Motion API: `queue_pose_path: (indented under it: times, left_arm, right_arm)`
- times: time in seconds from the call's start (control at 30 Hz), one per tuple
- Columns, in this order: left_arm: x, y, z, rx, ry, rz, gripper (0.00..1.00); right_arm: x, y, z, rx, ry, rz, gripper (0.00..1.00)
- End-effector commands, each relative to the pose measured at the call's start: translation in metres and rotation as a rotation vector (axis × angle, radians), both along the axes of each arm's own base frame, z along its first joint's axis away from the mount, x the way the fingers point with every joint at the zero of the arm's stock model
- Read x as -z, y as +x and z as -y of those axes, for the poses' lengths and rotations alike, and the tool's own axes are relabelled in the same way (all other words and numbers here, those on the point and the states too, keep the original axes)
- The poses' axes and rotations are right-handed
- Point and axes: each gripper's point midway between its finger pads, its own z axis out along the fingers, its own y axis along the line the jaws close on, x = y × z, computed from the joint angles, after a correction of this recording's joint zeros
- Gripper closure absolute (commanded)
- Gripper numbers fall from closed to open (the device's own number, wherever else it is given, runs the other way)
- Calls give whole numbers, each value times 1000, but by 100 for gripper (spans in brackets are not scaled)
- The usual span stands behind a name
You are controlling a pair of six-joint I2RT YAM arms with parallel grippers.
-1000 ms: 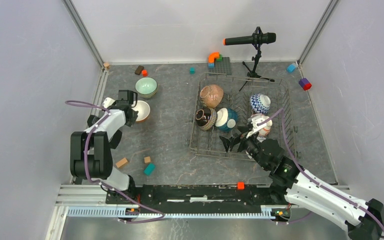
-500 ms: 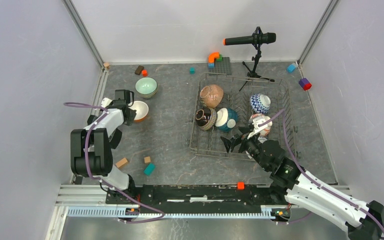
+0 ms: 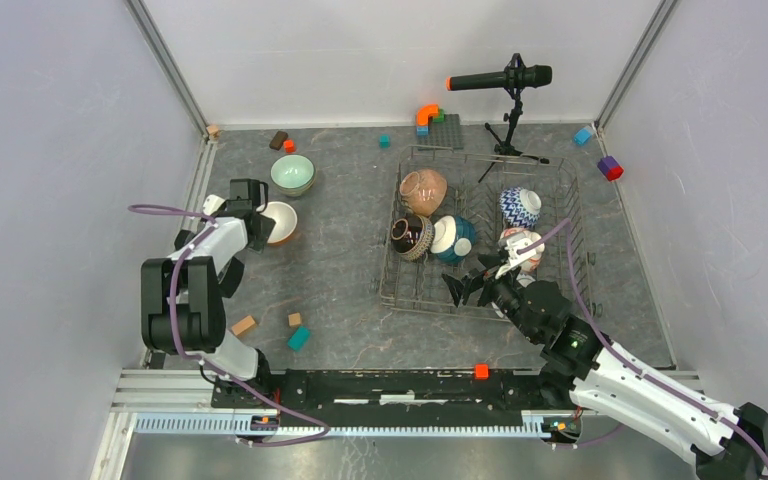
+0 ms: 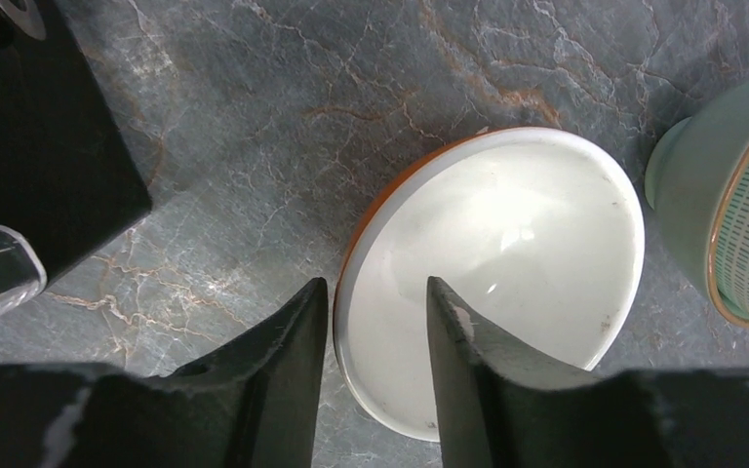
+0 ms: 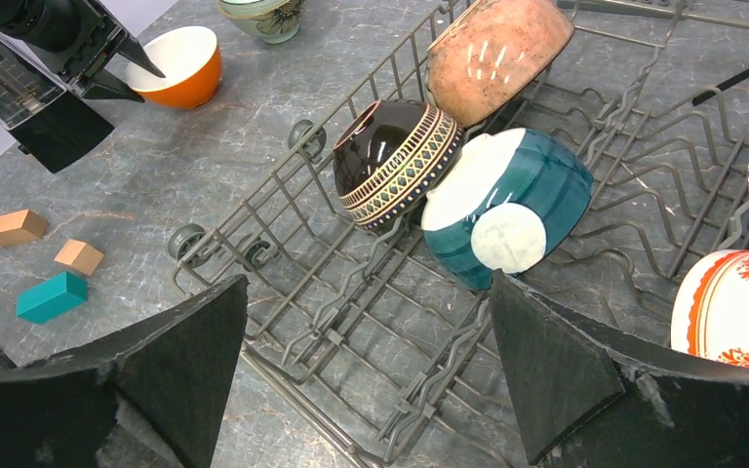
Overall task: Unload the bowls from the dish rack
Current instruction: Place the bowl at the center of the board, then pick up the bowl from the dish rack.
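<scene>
Top external first: six bowls parked in the dish rack on the right half of the table. Brown speckled bowl at the back left, dark striped bowl and teal bowl leaning together just in front of it. Blue-white zigzag bowl at the back right, red-white bowl right in front of that, one more partly hidden under the right gripper. All tipped on their sides among the tines.

Over on the left, well away from the rack: orange bowl sitting upright on the table, pale green bowl just behind it, also upright.

Left wrist cam: left gripper straddling the near rim of the orange bowl, one finger outside, the other inside over the white glaze. Fingers parted wider than the rim, so looks let go rather than pinching. Pale green bowl just beside, at the right edge of the shot.

Right wrist cam: right gripper spread wide and empty, hanging over the near left part of the rack, facing the dark striped and teal bowls. Couple of wooden blocks and a teal block on the table to the left of the rack.
</scene>
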Motion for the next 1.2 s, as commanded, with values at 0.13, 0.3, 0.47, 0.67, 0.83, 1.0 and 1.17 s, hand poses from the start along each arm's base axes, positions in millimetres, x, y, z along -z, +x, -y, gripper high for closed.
queue_pose_path:
  times: [0.13, 0.3, 0.47, 0.67, 0.83, 1.0, 1.17]
  left_arm:
    - [-32, 13, 6, 36, -22, 112, 41]
    - [-61, 12, 15, 66, -54, 184, 20]
    - [-107, 9, 26, 130, -55, 286, 10]
    - [-159, -2, 65, 304, 65, 408, 2]
    - [-179, -5, 136, 637, 37, 486, 0]
    - [-194, -29, 184, 900, 21, 544, 0]
    - [-204, -65, 225, 1081, 67, 591, 1]
  right_arm:
    - [-2, 4, 5, 33, 5, 14, 2]
    - [-8, 6, 7, 57, 7, 9, 2]
    - [-32, 12, 1, 61, -5, -5, 2]
    - [-52, 32, 7, 154, -93, 11, 2]
    - [-61, 54, 17, 268, -103, 38, 2]
    - [-48, 71, 16, 270, -11, 11, 2]
    - [-22, 81, 14, 234, 77, -74, 2]
